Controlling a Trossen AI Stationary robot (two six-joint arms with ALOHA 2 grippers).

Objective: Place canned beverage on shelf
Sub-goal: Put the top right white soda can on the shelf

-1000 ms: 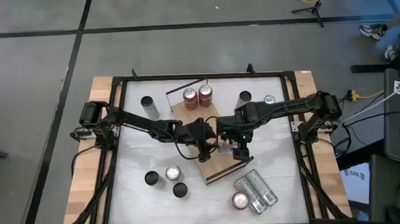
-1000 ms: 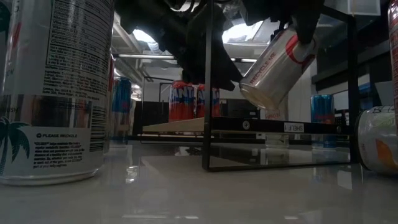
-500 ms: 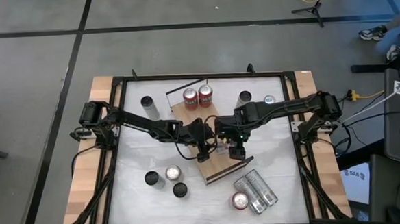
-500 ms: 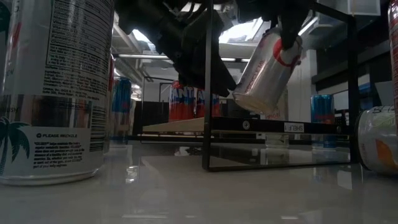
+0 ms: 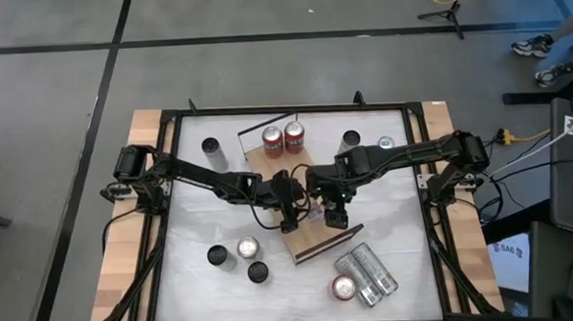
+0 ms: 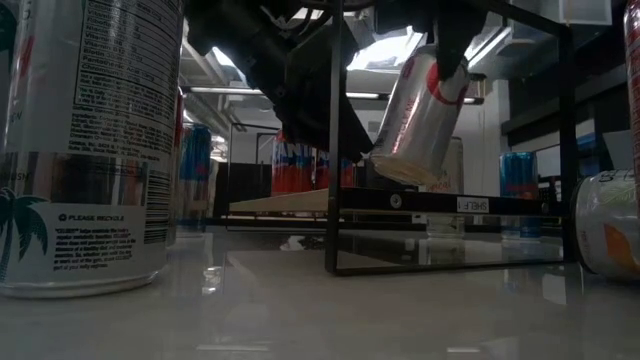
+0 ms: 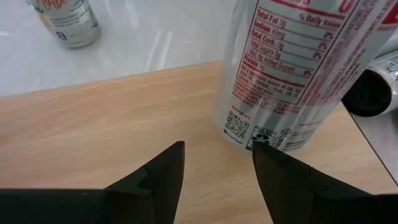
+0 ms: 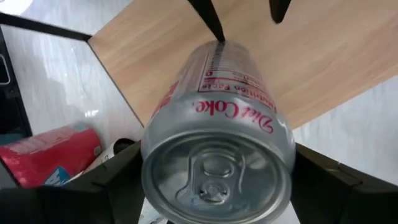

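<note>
Right gripper [image 5: 334,213], clamped on the tilted Diet Coke can [image 6: 420,112] just above the wooden shelf [image 5: 315,228], should level it before release, keeping clear of the open left gripper [image 7: 217,165] alongside.

Diet Coke can [image 8: 217,155] base behind its own body; shelf [image 7: 93,137] ends cropped.

One shelf [image 5: 305,223], two arms, and twelve cans, one [image 6: 418,110] held.

High view looked straight down over the whole surface [image 5: 201,214]; low view sat at surface height, facing level across. Both wrist views looked closely at the shelf [image 7: 93,137] and silver can [image 8: 217,124], shared with the low view.
</note>
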